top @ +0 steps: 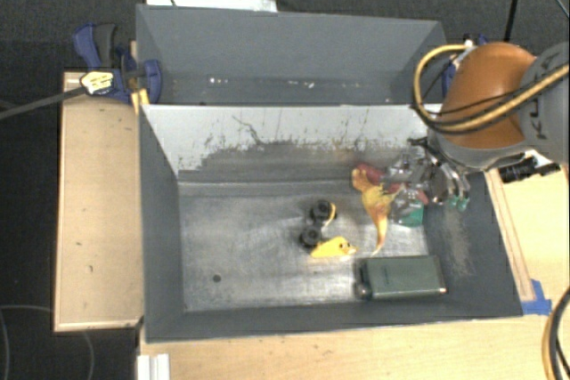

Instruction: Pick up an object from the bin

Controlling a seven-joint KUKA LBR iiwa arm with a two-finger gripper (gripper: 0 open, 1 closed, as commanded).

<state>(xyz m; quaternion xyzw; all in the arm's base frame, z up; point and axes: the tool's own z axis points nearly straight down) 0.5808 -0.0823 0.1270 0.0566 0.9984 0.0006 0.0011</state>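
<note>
i see a dark flat rectangular case (401,277) lying on the floor of the bin (240,227), close to the front wall and right of the middle, its long side running along that wall. near the middle of the floor lies a small black wheel (321,212) with a bit of yellow at its edge, and a second black wheel (310,237) lies just in front of it. beside that one is a small yellow lump (331,248). i cannot tell whether the wheels and lump are one toy. the lump lies near the case's left end, apart from it. well to the left, a tiny dark speck (216,278) sits alone on the floor.
</note>
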